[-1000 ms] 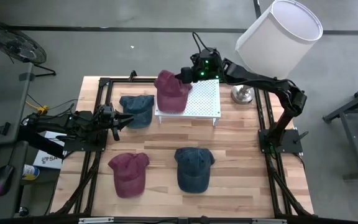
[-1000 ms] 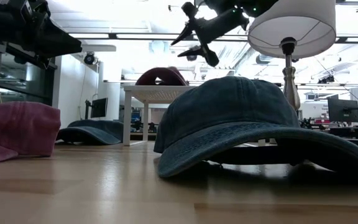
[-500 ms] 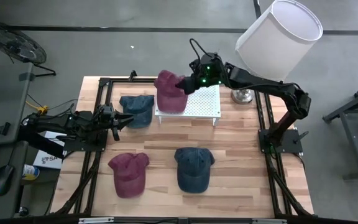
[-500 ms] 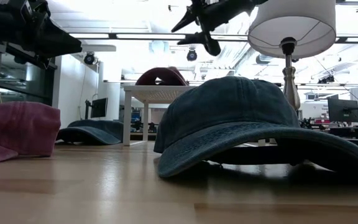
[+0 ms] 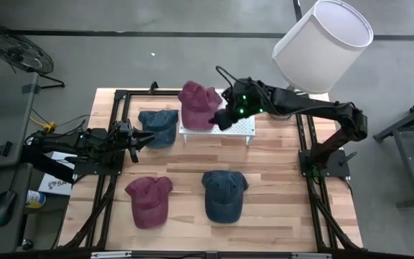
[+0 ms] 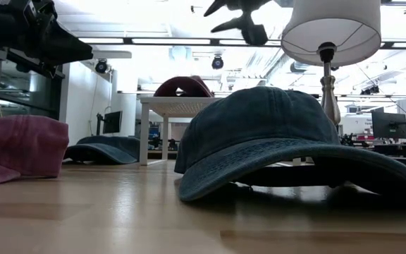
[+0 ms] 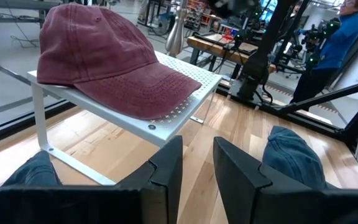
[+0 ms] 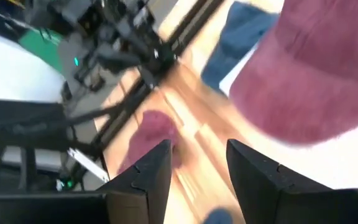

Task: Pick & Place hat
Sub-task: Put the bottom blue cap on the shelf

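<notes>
A maroon hat [image 5: 196, 104] sits on the white perforated stand [image 5: 239, 114], its crown up and its brim lying on the plate; the left wrist view shows it as the maroon hat [image 7: 98, 56]. My right gripper [image 5: 221, 119] hovers open above the stand's near left part, beside the hat and apart from it; the maroon hat [image 8: 316, 81] lies ahead of its open fingers [image 8: 138, 180]. My left gripper [image 5: 138, 138] waits open at the table's left side, next to a blue hat [image 5: 158, 128].
A second maroon hat [image 5: 148, 200] and a second blue hat [image 5: 223, 193] lie on the near half of the table. A lamp with a white shade [image 5: 322, 39] stands at the far right corner. Black frame rails [image 5: 306, 155] run along the table's sides.
My right gripper has moved from beside the maroon hat's crown to beside its brim, moving nearly level toward the table's near edge, with its fingers open throughout. The hat has stayed in place on the stand.
</notes>
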Robot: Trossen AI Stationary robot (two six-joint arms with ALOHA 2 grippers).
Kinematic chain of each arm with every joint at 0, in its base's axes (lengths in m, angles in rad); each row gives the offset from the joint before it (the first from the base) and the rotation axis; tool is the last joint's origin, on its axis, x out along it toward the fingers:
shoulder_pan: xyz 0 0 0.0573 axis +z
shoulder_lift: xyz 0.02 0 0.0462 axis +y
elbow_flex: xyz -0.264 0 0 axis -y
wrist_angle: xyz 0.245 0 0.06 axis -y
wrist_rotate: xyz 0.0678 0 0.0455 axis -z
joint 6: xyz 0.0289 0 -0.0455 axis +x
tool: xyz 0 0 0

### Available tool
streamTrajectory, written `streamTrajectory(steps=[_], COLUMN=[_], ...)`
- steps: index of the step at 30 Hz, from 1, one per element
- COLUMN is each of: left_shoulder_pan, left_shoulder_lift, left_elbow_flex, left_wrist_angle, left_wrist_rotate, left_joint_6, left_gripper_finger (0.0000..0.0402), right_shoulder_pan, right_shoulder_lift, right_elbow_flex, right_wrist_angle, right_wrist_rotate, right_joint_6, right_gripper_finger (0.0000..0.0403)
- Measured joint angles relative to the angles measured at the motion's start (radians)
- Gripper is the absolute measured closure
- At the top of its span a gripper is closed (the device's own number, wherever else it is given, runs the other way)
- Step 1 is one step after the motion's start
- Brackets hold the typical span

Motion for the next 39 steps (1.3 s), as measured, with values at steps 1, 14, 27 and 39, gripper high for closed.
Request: streamTrajectory(steps=[1,14,27,39], left_shoulder_pan=[0.000,0.000,0.000,0.000], left_shoulder_lift=[0.000,0.000,0.000,0.000], left_elbow_flex=[0.000,0.000,0.000,0.000], left_wrist_angle=[0.000,0.001,0.000,0.000], left_wrist_rotate=[0.000,0.000,0.000,0.000], left_joint_6=[0.000,0.000,0.000,0.000], left_gripper_finger=[0.0312,0.0312,0.0312,0.0312], right_shoulder_pan=[0.020,0.309,0.511,0.508], right_shoulder_lift=[-0.008,-0.043,0.033,0.207], right_elbow_flex=[0.000,0.000,0.000,0.000], right_wrist_angle=[-0.027,-0.380,-0.490,-0.344], right_wrist_rotate=[0.012,0.085,0.260,0.270], right_joint_6=[0.000,-0.288,-1.121,-1.521], right_gripper_finger=[0.0257,0.0258,0.0258,0.0245])
